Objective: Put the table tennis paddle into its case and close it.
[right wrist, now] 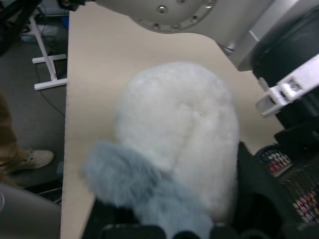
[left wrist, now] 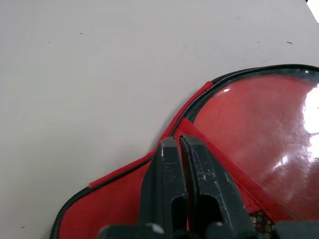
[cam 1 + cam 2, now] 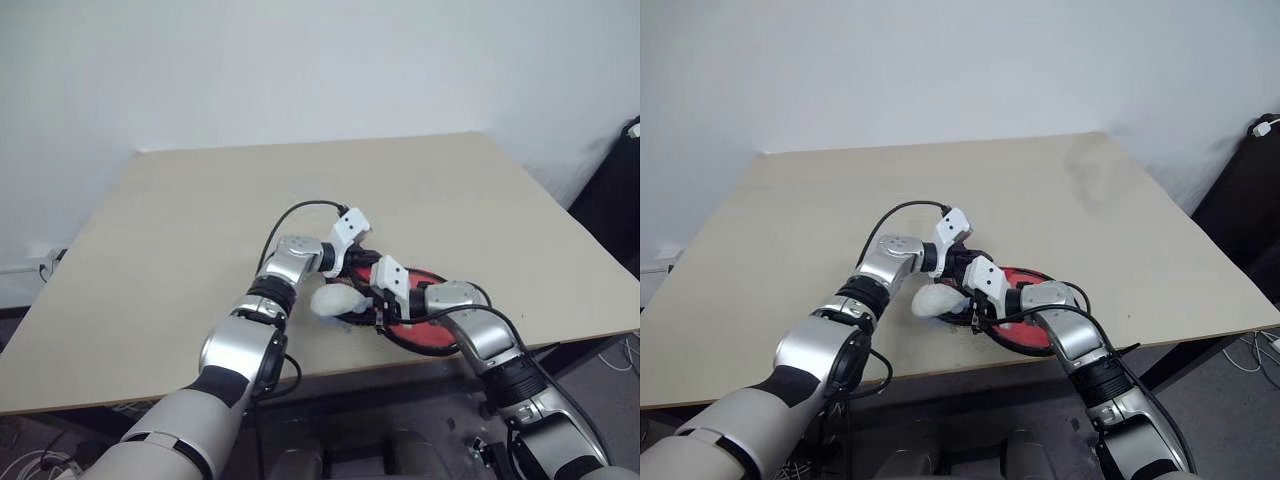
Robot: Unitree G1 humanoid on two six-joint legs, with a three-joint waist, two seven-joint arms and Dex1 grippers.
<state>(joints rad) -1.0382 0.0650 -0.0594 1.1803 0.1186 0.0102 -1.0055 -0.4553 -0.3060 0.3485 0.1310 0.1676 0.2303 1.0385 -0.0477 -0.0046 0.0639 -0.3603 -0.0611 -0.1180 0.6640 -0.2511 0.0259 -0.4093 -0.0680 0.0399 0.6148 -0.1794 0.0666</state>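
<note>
The case (image 3: 428, 338) lies near the table's front edge, black-rimmed and red. Inside its rim is a glossy red round face (image 2: 259, 129); I cannot tell whether that is the table tennis paddle, and no handle is visible. My left gripper (image 2: 178, 140) reaches in from the left (image 3: 347, 263). It is shut, with its tips right at the case's rim, pinching it as far as I can see. My right gripper (image 3: 365, 305) comes in from the right over the case. A white fluffy lump (image 1: 184, 124) and a grey-blue fluffy piece (image 1: 134, 184) sit directly in front of it.
The beige table (image 3: 200, 210) stretches wide to the left and back. A dark object (image 3: 612, 200) stands off its right side. Beside the table, on the floor, are a white stand (image 1: 45, 59) and a person's shoe (image 1: 31, 159).
</note>
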